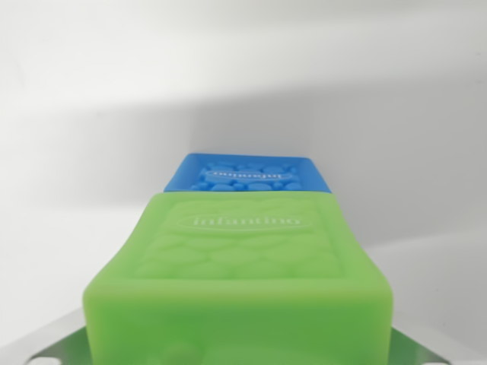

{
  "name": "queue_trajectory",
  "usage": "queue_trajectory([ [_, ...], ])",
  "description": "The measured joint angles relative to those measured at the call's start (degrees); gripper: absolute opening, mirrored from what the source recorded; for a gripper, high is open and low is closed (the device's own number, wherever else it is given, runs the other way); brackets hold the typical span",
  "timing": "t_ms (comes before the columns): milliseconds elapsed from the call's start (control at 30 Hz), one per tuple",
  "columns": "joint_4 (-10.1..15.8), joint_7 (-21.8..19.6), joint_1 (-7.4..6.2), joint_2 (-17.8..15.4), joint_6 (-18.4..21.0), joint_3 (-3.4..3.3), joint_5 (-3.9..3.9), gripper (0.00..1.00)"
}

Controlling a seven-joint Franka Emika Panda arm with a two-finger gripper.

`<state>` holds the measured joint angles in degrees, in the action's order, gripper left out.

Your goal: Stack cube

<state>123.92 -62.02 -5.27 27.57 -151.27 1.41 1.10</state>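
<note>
A soft green cube [240,266] with an embossed logo on its top face fills the lower middle of the wrist view, very close to the camera. Directly behind it, touching or nearly touching its far edge, sits a blue cube [247,173] of the same kind, its pebbled top face showing. A grey piece of my gripper [46,346] shows at the wrist view's bottom left, and another grey piece [440,351] at the bottom right, flanking the green cube. The fingertips are hidden, so I cannot tell if they press on the green cube.
A plain white surface [68,243] lies around both cubes. A broad soft shadow [228,122] falls on the white background behind the blue cube.
</note>
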Motion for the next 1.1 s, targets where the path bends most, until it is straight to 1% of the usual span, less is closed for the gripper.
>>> queue_trajectory([
  [867, 0.0, 0.0, 0.0, 0.0, 0.01, 0.0, 0.0, 1.0],
  [1100, 0.07, 0.0, 0.0, -0.88, 0.67, 0.0, 0.0, 1.0],
])
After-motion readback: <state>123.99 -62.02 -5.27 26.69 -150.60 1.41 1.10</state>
